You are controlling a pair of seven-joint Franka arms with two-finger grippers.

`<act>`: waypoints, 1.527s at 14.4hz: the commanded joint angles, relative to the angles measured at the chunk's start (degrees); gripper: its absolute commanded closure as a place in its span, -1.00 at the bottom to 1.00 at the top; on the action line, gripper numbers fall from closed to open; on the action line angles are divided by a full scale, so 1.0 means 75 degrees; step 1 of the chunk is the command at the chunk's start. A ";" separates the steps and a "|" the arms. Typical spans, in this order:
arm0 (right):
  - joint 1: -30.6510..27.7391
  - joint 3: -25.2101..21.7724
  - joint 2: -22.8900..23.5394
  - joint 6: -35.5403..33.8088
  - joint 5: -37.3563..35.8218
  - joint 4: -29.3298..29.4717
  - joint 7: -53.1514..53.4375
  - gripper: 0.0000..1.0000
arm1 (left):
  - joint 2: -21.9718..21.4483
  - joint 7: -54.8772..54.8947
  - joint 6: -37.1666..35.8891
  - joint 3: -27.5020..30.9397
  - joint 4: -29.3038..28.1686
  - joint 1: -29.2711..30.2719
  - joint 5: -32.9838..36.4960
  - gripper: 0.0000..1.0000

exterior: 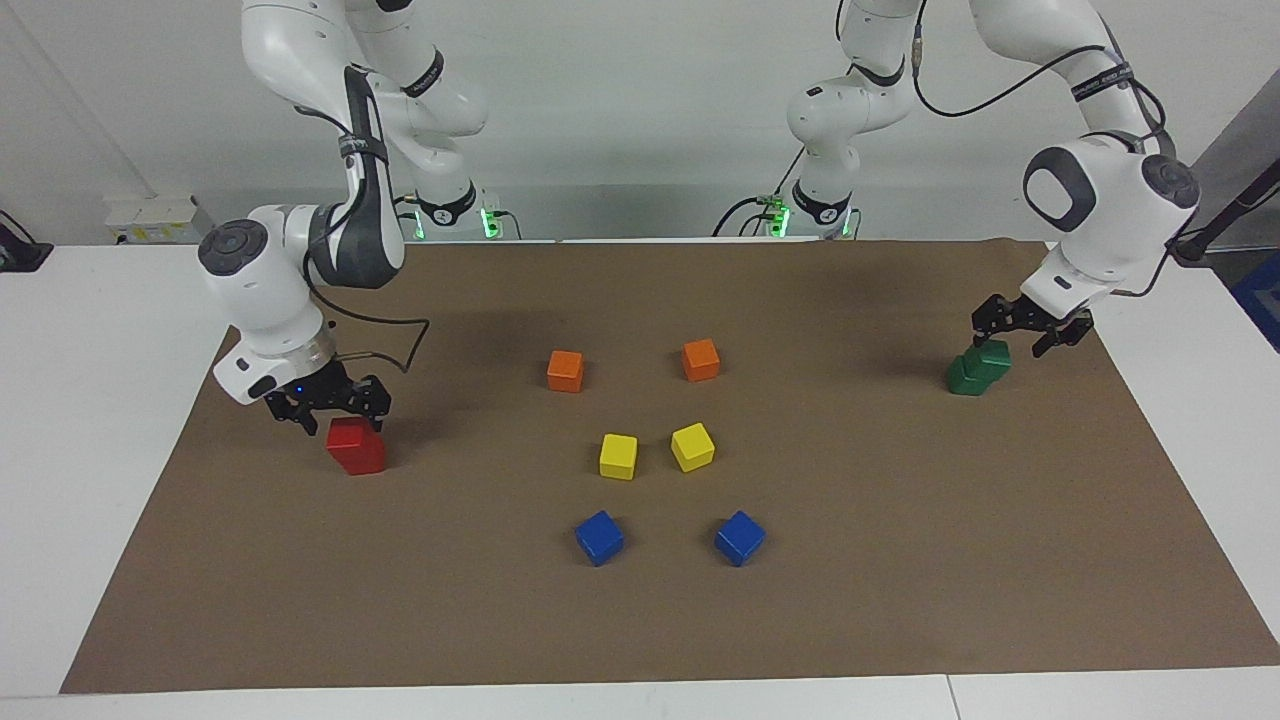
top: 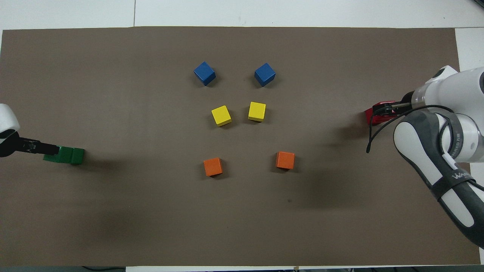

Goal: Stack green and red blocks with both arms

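Two dark green blocks (exterior: 978, 367) sit at the left arm's end of the mat, one resting on the other and shifted a little off it; they also show in the overhead view (top: 70, 155). My left gripper (exterior: 1030, 328) hangs open just above them, holding nothing (top: 51, 150). A bright red block (exterior: 355, 447) sits at the right arm's end; I cannot tell whether it is one block or two stacked. My right gripper (exterior: 330, 405) is open just above it and partly covers the red block (top: 372, 117) in the overhead view (top: 385, 108).
Two orange cubes (exterior: 565, 371) (exterior: 701, 360), two yellow cubes (exterior: 618, 456) (exterior: 692, 447) and two blue cubes (exterior: 599, 538) (exterior: 740, 538) stand in pairs mid-mat. The brown mat (exterior: 900, 600) covers a white table.
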 commanded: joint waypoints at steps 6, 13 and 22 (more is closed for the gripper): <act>0.0078 0.0083 -0.2253 -0.2510 0.0098 0.0305 0.0032 -1.00 | -0.0829 -0.1712 -0.2071 0.0010 0.1531 -0.0623 -0.0082 -1.00; 0.0019 0.0013 -0.2163 -0.5456 0.0357 0.2520 0.0020 -1.00 | -0.0503 -0.2544 -0.3126 -0.0212 0.2785 -0.0635 -0.0012 -1.00; 0.0031 0.0013 -0.1822 -0.5515 0.0239 0.2756 0.0078 -1.00 | -0.0044 -0.2627 -0.3997 -0.0085 0.3726 -0.1571 0.0058 -1.00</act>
